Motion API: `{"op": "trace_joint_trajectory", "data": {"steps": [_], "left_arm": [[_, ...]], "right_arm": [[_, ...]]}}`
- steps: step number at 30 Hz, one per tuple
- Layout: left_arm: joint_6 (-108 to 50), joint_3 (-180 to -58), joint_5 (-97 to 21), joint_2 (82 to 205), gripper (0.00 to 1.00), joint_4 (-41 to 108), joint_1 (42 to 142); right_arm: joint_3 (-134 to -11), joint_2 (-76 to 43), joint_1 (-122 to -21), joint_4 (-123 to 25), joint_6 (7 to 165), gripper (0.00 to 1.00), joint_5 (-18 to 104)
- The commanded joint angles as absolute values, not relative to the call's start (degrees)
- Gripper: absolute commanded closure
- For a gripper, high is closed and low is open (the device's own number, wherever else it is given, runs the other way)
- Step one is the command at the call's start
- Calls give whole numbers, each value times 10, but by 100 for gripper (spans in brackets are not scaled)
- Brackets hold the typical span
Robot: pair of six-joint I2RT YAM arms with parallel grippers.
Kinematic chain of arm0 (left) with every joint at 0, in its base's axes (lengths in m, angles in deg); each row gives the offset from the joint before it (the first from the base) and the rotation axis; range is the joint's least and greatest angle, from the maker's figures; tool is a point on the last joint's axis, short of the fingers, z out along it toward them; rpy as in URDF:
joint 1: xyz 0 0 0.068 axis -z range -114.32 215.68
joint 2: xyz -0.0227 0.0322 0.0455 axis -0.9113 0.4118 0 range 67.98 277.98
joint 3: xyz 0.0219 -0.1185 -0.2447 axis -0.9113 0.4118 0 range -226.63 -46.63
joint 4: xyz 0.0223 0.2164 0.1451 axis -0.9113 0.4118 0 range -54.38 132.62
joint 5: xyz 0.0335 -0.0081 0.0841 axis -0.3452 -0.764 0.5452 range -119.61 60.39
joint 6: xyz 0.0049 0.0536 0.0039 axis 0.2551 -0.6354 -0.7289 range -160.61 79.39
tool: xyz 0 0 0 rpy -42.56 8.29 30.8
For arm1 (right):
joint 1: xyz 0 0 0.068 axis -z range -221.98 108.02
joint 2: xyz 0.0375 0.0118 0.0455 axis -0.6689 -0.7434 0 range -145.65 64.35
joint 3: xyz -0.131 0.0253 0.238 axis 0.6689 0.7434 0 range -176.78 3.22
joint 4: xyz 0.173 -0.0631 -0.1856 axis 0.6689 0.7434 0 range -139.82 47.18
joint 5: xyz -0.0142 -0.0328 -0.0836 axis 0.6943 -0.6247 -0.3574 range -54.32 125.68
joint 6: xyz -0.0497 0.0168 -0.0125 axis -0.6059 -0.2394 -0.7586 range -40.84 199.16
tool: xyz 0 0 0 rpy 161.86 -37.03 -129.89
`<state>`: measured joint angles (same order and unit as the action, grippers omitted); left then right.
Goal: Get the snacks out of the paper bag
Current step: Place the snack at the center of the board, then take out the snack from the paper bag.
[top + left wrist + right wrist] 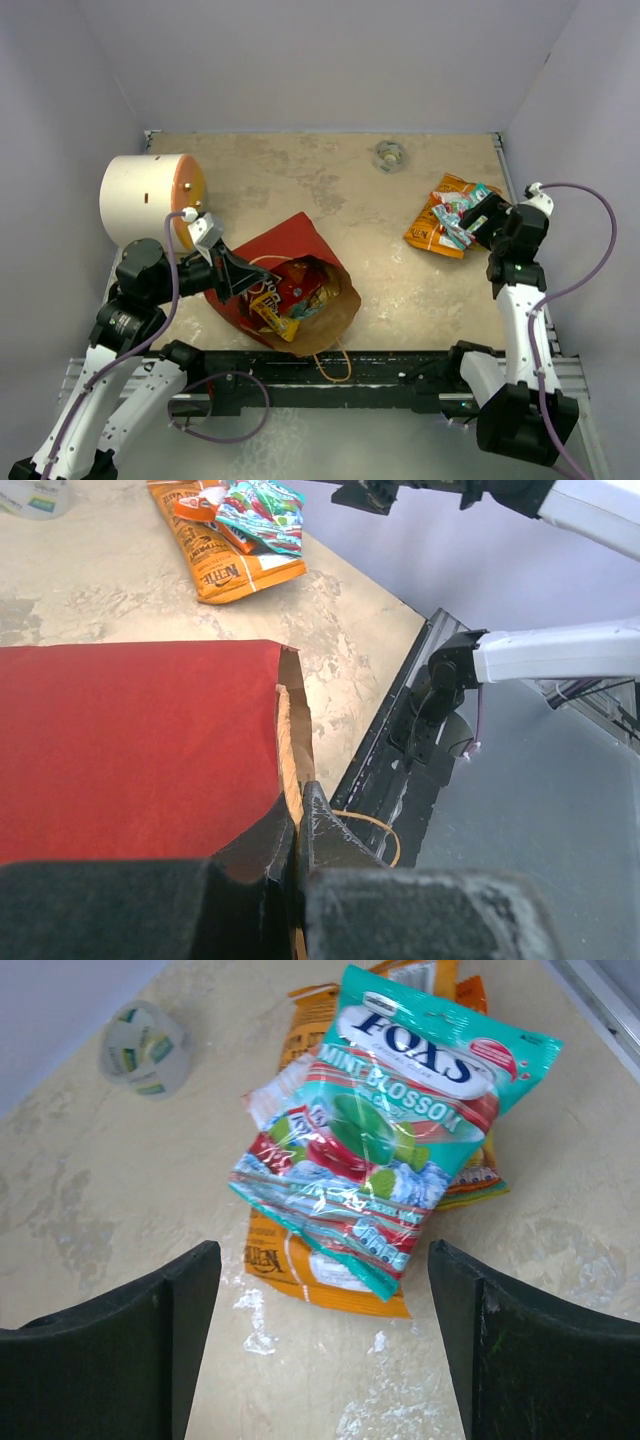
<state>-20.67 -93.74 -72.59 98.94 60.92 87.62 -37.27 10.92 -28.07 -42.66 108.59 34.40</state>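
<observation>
The red paper bag (290,250) lies on its side at mid-table, its brown mouth open toward the front, with red, orange and yellow snack packets (285,300) showing inside. My left gripper (243,277) is shut on the bag's rim (291,750). A teal packet (390,1130) lies on orange packets (300,1260) at the right of the table, also seen from above (448,215). My right gripper (478,222) is open and empty just above that pile, touching nothing.
A white cylinder with an orange end (150,198) lies at the back left, behind my left arm. A small clear plastic tub (390,156) sits at the back. A loop handle (335,365) hangs over the table's front edge.
</observation>
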Motion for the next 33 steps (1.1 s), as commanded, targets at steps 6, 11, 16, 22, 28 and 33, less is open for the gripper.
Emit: {"op": "trace_joint_trajectory", "data": {"steps": [6, 11, 16, 22, 28, 33], "left_arm": [[-200, -948, -685, 985, 100, 595, 877], [-203, -945, -676, 980, 100, 598, 877], [-202, -939, -679, 979, 100, 597, 877], [-200, -935, -688, 988, 100, 588, 877], [-199, -931, -690, 989, 100, 584, 877], [-195, -927, -683, 978, 100, 579, 877]], "right_arm": [[-419, 151, -349, -427, 1027, 17, 540], [-428, 153, -557, -442, 1033, 20, 540], [-391, 232, -685, -482, 1086, 25, 555], [-288, 302, -761, -600, 1210, 30, 588], [-292, 209, -990, -636, 1211, 32, 445], [-317, 63, -1104, -669, 1264, 46, 302]]}}
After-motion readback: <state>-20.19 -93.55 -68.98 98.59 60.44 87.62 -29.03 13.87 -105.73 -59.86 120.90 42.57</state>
